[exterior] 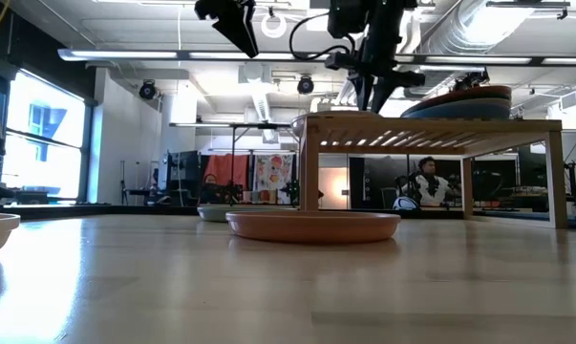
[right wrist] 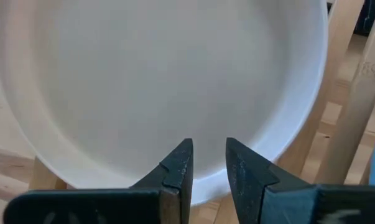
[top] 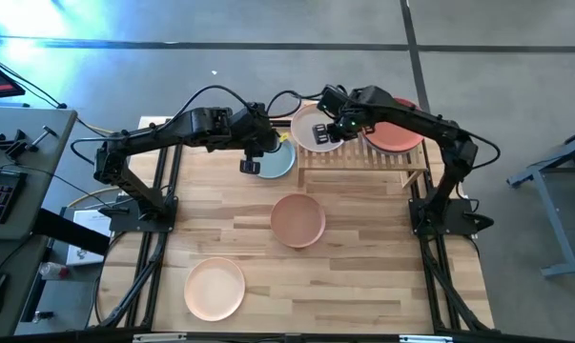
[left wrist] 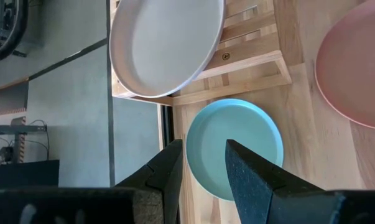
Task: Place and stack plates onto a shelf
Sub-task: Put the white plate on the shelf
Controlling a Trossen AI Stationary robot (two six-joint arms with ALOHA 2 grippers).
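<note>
An off-white plate (top: 314,127) lies flat on the left part of the slatted shelf (top: 363,160), its rim overhanging the shelf's corner (left wrist: 165,43). A stack of plates (top: 398,134) with an orange-red one on top sits on the shelf's right part. My right gripper (right wrist: 209,146) hangs open just above the off-white plate's rim (right wrist: 175,93), fingers pointing down (exterior: 372,100). A blue plate (left wrist: 234,146) lies on the table left of the shelf. My left gripper (left wrist: 204,146) hovers high over it, open with nothing between its fingers (top: 250,167).
A tan-pink plate (top: 297,219) lies mid-table in front of the shelf (exterior: 311,226). A peach plate (top: 215,288) lies near the front left. In the low view, people and equipment show in the room beyond the table. Bare wood shows at the front right.
</note>
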